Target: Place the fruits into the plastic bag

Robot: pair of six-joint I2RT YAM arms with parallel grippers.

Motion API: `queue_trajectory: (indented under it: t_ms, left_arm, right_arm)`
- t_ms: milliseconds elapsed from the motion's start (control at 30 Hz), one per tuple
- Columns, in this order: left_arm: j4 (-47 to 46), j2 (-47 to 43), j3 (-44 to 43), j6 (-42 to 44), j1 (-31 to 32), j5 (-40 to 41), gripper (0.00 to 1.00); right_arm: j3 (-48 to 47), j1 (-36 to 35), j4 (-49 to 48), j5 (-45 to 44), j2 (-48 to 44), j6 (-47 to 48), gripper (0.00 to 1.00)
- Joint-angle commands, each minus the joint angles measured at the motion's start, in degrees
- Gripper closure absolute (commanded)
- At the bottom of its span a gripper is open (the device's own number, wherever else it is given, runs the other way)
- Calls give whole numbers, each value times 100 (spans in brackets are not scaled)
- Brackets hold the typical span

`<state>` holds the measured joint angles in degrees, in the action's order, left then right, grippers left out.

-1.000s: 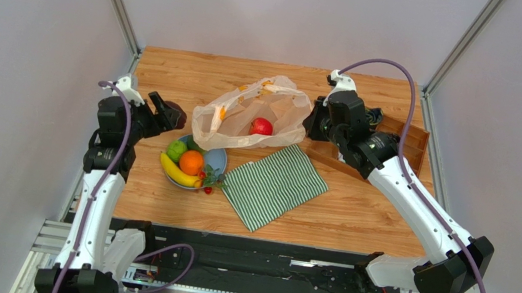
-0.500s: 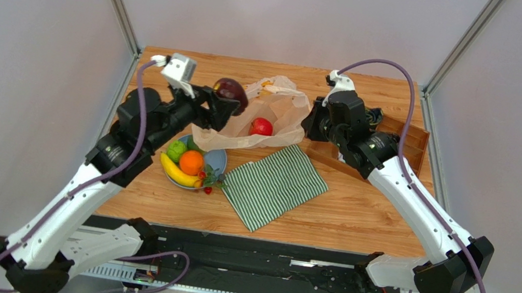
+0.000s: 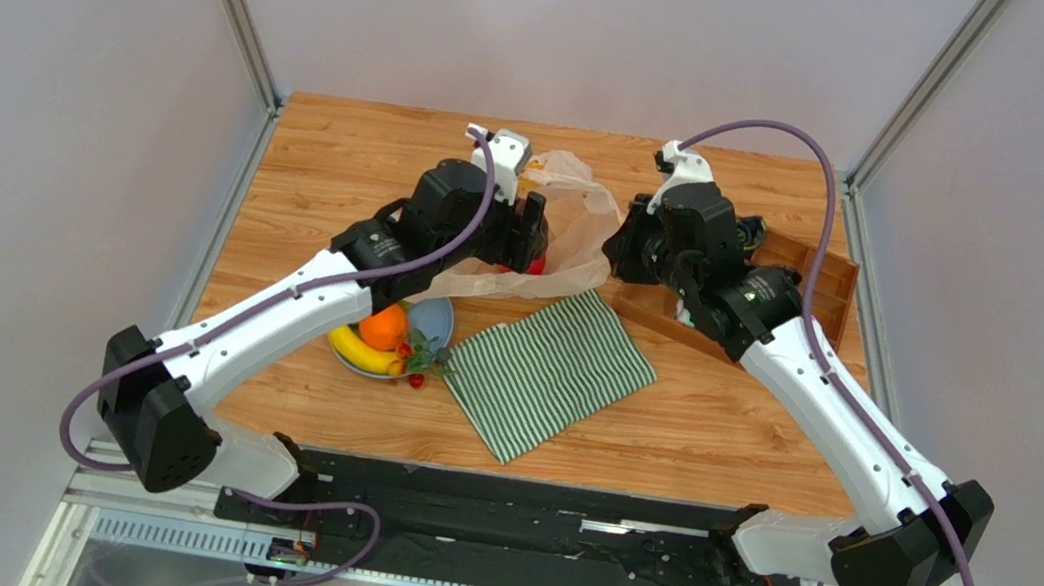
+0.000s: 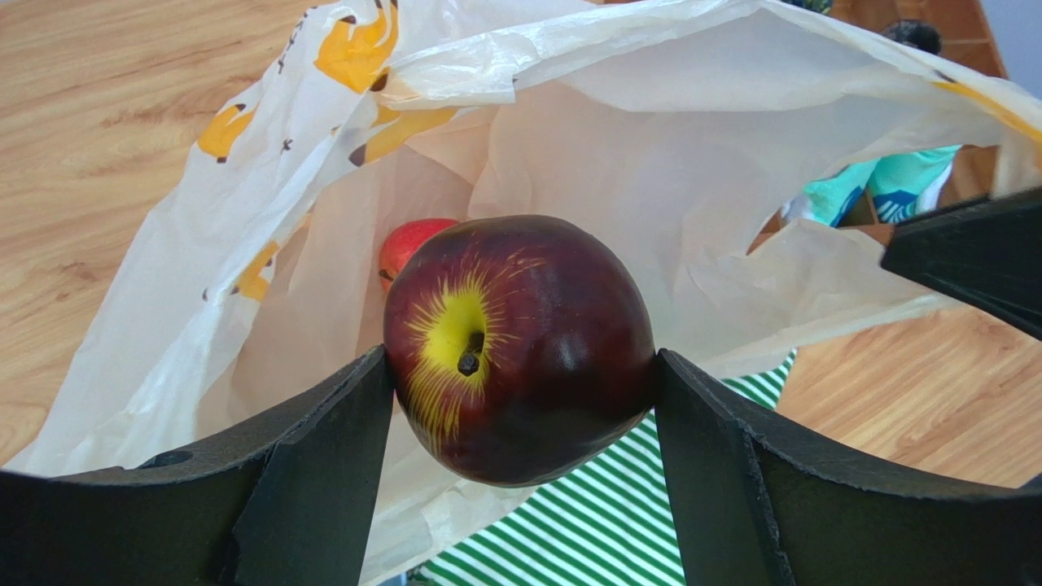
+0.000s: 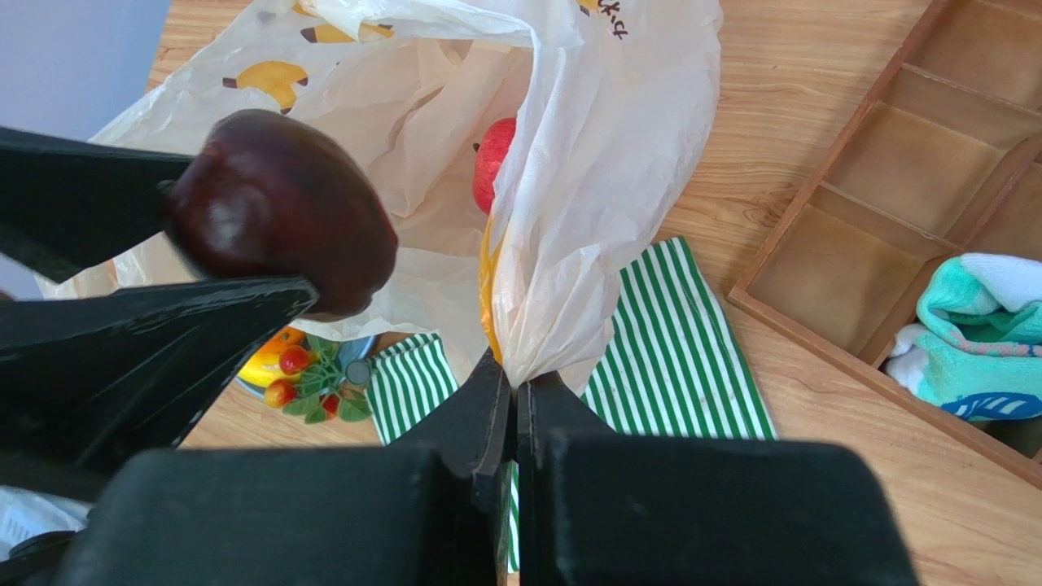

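The left arm (image 3: pixel 281 310) was extended forward and to the right, the left gripper (image 4: pixel 522 372) clamped on the dark purple-brown fruit (image 4: pixel 538 330). The right arm (image 3: pixel 833 398) was angled inward, the right gripper (image 5: pixel 514 383) pinched on the plastic bag (image 5: pixel 612 159).

The left arm (image 3: pixel 268 316) and right arm (image 3: pixel 832 405) have white links, black joints and looping purple cables (image 3: pixel 792 129); the left hand (image 4: pixel 524 366) has matte black fingers (image 4: pixel 318 476).

The dark fruit (image 4: pixel 520 348) is maroon with a yellow starburst round its stem; bag (image 4: pixel 685 147) milky white, printed with yellow bananas; apple (image 4: pixel 413 242) red; cloth (image 3: pixel 548 372) green-and-white striped; orange (image 3: pixel 383 323) orange; banana (image 3: pixel 360 352) yellow; berries (image 5: pixel 291 364) red, green-leaved; counter (image 3: pixel 350 150) honey wood grain; sock (image 5: pixel 979 330) teal; left claw (image 4: pixel 522 366) and right claw (image 5: pixel 511 376) black.
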<state>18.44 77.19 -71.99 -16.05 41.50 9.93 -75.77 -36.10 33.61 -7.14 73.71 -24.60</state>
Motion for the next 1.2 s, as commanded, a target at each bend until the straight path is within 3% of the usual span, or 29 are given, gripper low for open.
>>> queue_trajectory:
  t_ms: [0,500,700,867,1067,1167]
  left_arm:
    - [-77,323,-368,155,-299,-122,47]
    - [310,1764,-1098,524,-739,-430,43]
    - [521,2090,-1063,437,-748,-484,32]
    - [679,2143,-1177,498,-766,-572,12]
    - [723,2134,-1248,612,-766,-642,2]
    - [784,2134,-1283,665,-766,-694,1]
  right_arm:
    - [27,-29,-109,98,-182,34,100]
    - [44,-29,-65,134,-208,17,100]
    - [62,-29,-56,107,-217,17,100]
    - [62,-20,-82,134,-164,17,100]
    - [71,-20,-91,151,-120,-10,100]
    - [71,-20,-91,142,-103,-1,100]
